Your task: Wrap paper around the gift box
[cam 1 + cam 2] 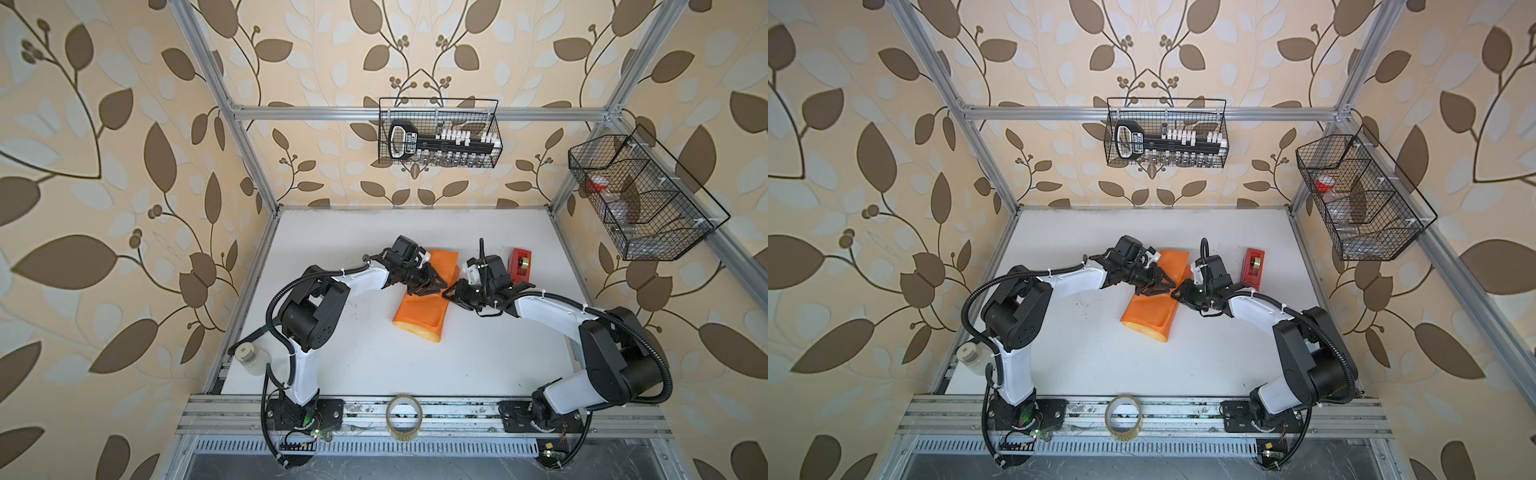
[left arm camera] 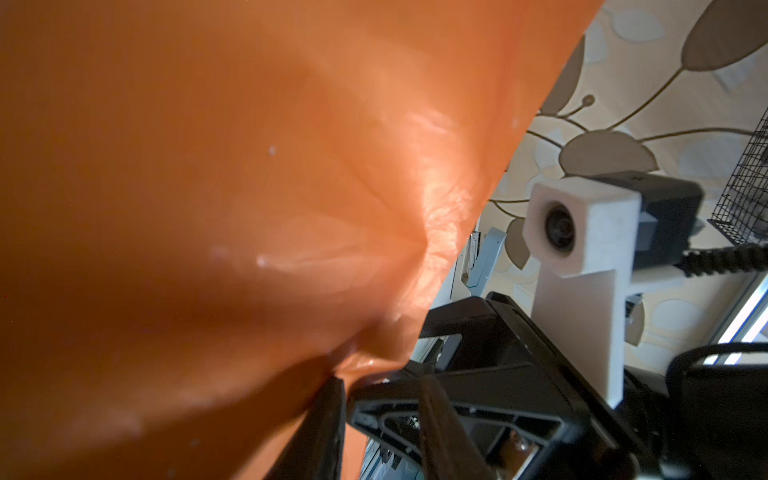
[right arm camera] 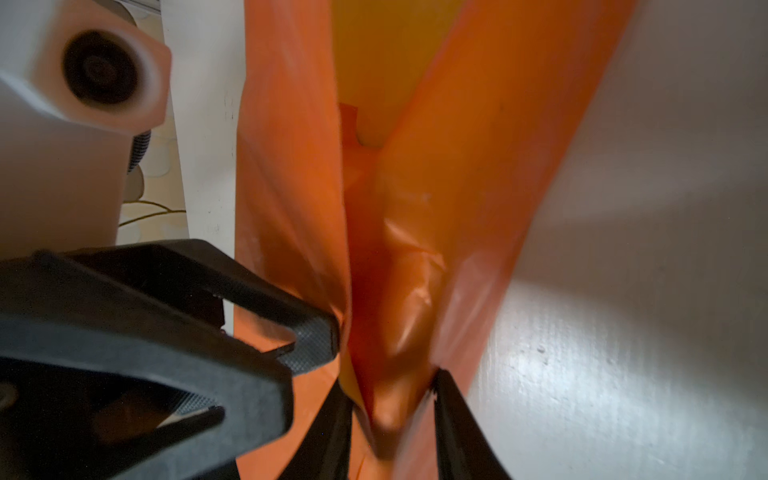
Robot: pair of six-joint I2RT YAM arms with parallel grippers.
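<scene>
Tape roll (image 1: 404, 417) on the rail (image 1: 457, 409), well in front of both hands. My right gripper (image 3: 390, 382) clamps a raised ridge of the paper (image 1: 419, 311), which sits under both hands, orange side out. My left gripper (image 1: 432, 286) is just opposite, jaws apart, one fingertip (image 3: 316, 345) against that fold. Red tape dispenser (image 1: 520, 266) beyond my right wrist.

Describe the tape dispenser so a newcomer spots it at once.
On the white table, look far right, behind the right arm's wrist. There stands the tape dispenser, a narrow red block holding a brass-coloured roll. The paper nearby is orange and wider; the tape roll is a bare ring on the front rail.
</scene>
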